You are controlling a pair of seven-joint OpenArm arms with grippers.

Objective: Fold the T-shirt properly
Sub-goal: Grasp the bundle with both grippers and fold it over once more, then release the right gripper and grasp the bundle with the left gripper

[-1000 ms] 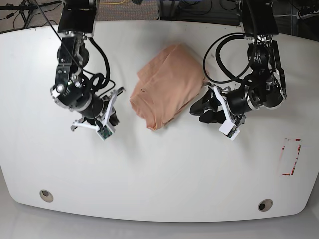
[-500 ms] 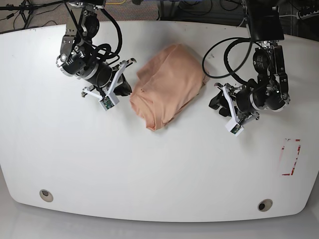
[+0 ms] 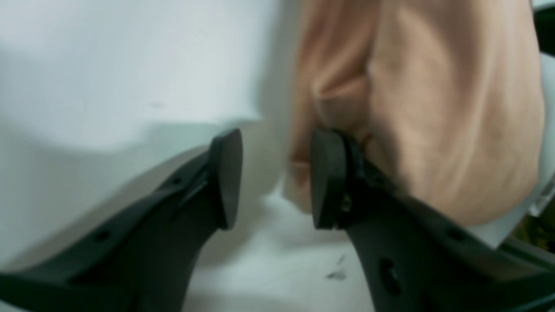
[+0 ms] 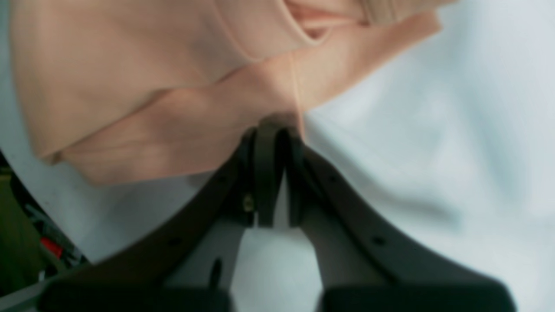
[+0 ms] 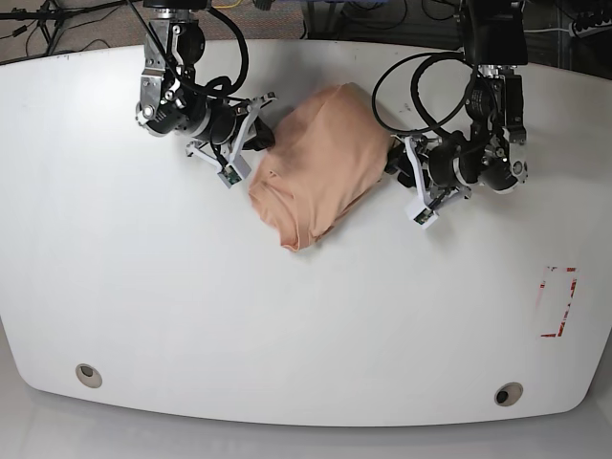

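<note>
Soft peach T-shirt (image 5: 320, 163), matte cotton, bunched into a rough folded wedge with shallow creases, lying at top centre of the smooth white surface (image 5: 287, 325). Long axis running diagonally, from upper right down to a blunt corner at lower left. Wide bare room below and to both sides; far edge close behind. Right gripper (image 4: 277, 130) at the shirt's left edge, black jaws pressed together against the cloth edge. Left gripper (image 3: 275, 177) at the opposite edge, jaws apart, one pad (image 3: 327, 177) touching fabric, nothing between them.
</note>
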